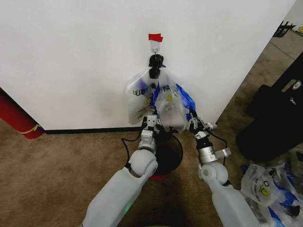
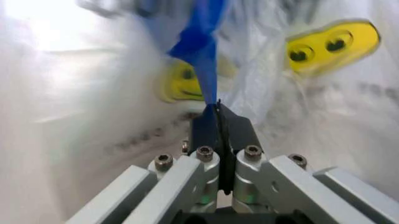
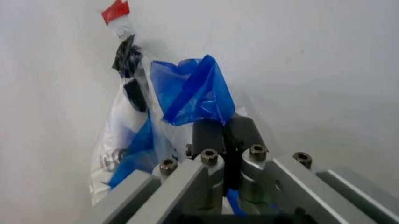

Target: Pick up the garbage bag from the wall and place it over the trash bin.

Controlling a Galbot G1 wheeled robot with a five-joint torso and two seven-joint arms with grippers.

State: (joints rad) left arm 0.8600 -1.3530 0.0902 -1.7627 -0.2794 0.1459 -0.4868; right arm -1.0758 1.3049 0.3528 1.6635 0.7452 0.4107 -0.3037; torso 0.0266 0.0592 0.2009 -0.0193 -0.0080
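White wall (image 1: 71, 56) fills the upper frame. At centre, the garbage bag (image 1: 171, 106) hangs from a hook (image 1: 155, 46), directly above the trash bin (image 1: 176, 156). Left gripper (image 1: 150, 122) pinches a blue strip of it tight; right gripper (image 1: 194, 124) pinches a blue fold. The film looks light, limp, slippery and tearable, so its edges seem the best grip.

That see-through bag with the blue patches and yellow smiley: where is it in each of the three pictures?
Head view: garbage bag hangs mid-picture, above the trash bin.
Left wrist view: its blue strip is pinched in the left gripper.
Right wrist view: its blue fold is pinched in the right gripper.
Shared landmark: the blue plastic.
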